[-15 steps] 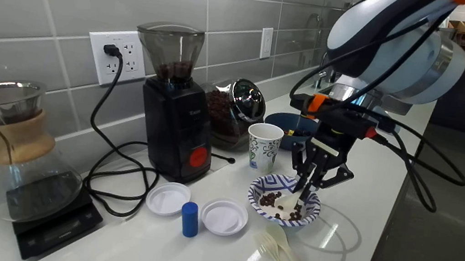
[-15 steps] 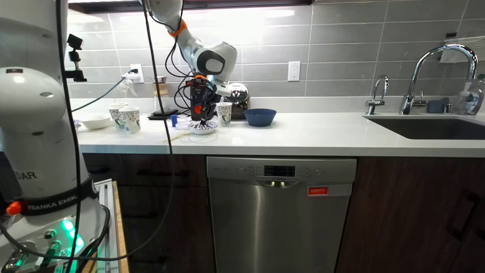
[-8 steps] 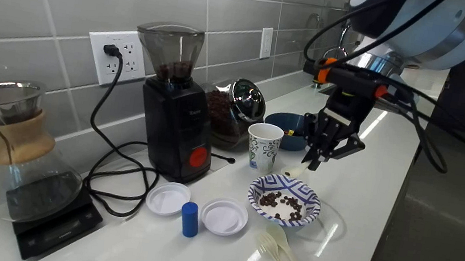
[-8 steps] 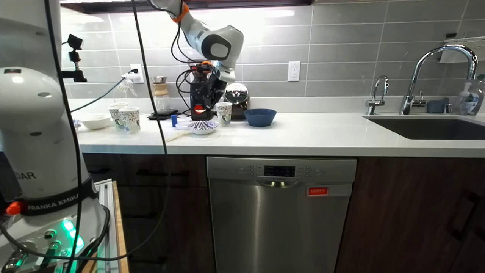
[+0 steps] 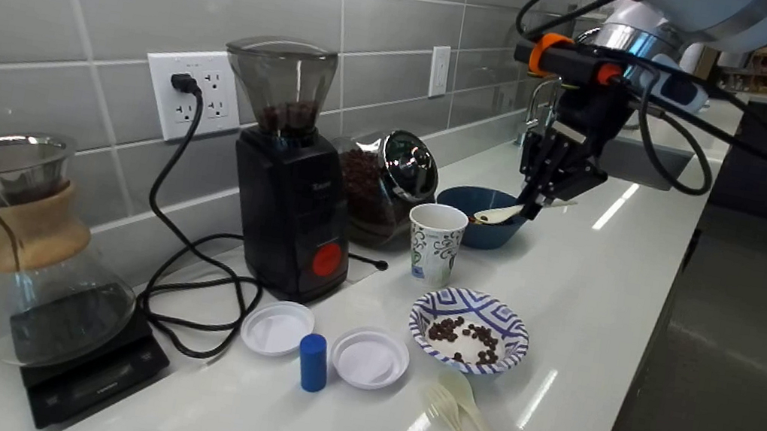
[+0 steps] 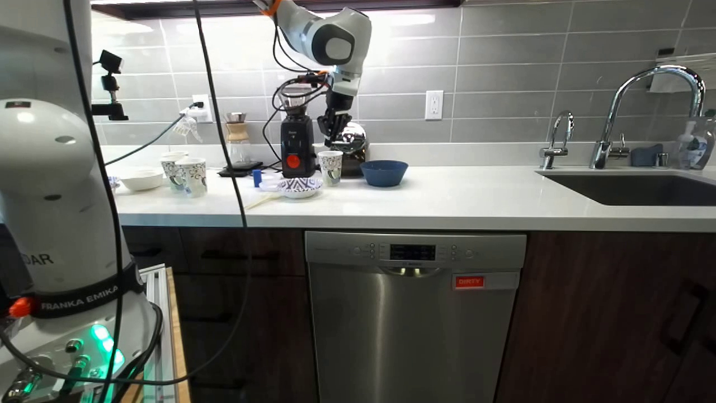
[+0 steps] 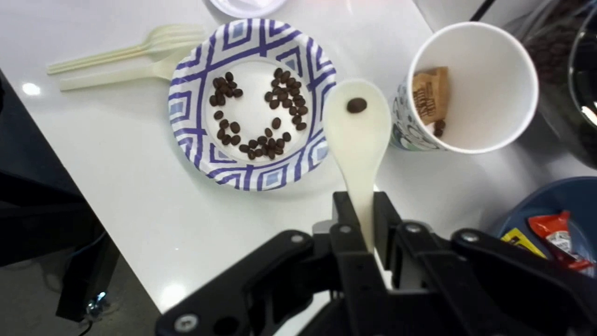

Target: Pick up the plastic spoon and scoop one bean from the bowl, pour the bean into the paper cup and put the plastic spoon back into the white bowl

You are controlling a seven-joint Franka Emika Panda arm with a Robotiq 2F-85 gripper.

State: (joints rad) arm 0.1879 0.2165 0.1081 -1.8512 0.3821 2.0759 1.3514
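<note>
Plastic spoon (image 7: 358, 140): aloft, head between patterned white bowl (image 7: 254, 179) and paper cup (image 7: 492, 88) in wrist view, 1 bean (image 7: 357, 105) aboard | Gripper (image 7: 362, 205): clamped on handle behind head | Handling (judged): light, slightly flexible, smooth; bean may roll; hold by handle, carry level, tilt slowly

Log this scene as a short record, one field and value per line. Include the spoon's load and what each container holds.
tool: shut on the plastic spoon
spoon load: one coffee bean
spoon position: raised clear of the patterned bowl and paper cup
patterned bowl: many coffee beans
paper cup: upright; brown packet, at least one loose bean
dark blue bowl: red packet, yellow packet
beside patterned bowl: plastic fork, second spoon
task stage: bean scooped, not yet poured
</note>
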